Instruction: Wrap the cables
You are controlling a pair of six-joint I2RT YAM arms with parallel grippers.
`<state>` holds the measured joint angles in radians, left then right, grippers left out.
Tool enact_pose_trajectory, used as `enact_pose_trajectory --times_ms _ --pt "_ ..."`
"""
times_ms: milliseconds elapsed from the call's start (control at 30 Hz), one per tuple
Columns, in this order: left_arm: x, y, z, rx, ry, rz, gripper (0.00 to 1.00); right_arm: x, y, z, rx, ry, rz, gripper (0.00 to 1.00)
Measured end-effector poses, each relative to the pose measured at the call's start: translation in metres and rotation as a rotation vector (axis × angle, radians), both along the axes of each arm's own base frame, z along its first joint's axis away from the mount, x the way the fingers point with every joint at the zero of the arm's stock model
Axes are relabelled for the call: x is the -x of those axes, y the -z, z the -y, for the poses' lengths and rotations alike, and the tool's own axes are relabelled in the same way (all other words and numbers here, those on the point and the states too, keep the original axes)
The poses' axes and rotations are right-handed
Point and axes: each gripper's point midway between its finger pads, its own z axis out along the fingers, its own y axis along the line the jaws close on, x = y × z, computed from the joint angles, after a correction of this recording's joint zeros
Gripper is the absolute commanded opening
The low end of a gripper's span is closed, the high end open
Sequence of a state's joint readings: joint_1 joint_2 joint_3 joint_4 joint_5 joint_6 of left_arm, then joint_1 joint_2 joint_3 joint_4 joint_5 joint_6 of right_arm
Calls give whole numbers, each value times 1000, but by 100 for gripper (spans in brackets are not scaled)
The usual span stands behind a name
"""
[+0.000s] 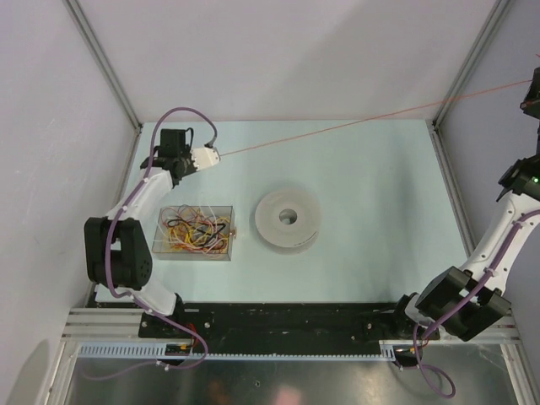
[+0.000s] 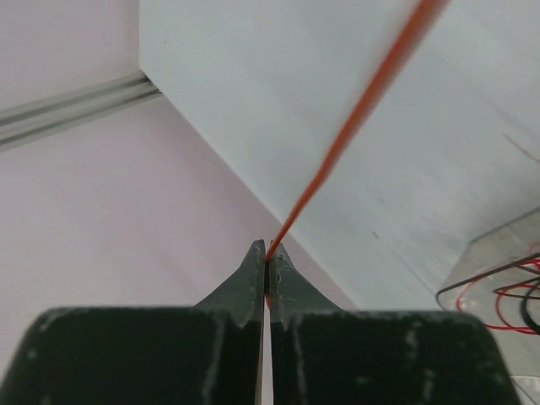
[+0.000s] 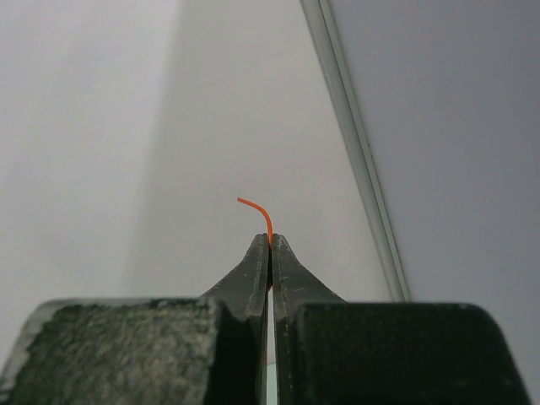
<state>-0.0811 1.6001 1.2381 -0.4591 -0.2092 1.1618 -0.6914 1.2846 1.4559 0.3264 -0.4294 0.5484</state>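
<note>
Hold the orange cable (image 1: 354, 123), taut above the desk (image 1: 380, 194) with one end pinched in the left tool (image 2: 267, 253) and the other in the right tool (image 3: 270, 240), evenly tensioned.

Overhead from behind, looking down on the whole worktop (image 1: 371, 211). Close along left gripper (image 2: 267, 253) and right gripper (image 3: 270, 240), facing outward. Shared by all: orange cable (image 1: 337, 126).

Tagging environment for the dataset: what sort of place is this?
Probably a lab robot cell: plain panel walls on aluminium posts, a left arm and right arm bolted at the table's edge, and only props: a clear box of cables and a spool.
</note>
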Motion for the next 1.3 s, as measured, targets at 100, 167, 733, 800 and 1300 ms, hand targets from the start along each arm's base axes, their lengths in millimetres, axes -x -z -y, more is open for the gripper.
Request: enact_pose_trajectory --times_ms 100,167,733,800,1300 --pt "-7 -6 -4 -19 25 26 0 -1 2 1 -7 2 -3 0" --pt "-11 -8 -5 -23 41 37 0 -2 6 3 -10 9 -7 0" --pt "-22 -11 -18 15 109 75 0 -6 12 -1 6 -21 -26 0" --pt "-22 -10 -19 19 113 73 0 -6 12 -2 10 -25 -25 0" --pt "-24 -8 -23 41 125 83 0 -7 11 -6 57 -59 -24 0"
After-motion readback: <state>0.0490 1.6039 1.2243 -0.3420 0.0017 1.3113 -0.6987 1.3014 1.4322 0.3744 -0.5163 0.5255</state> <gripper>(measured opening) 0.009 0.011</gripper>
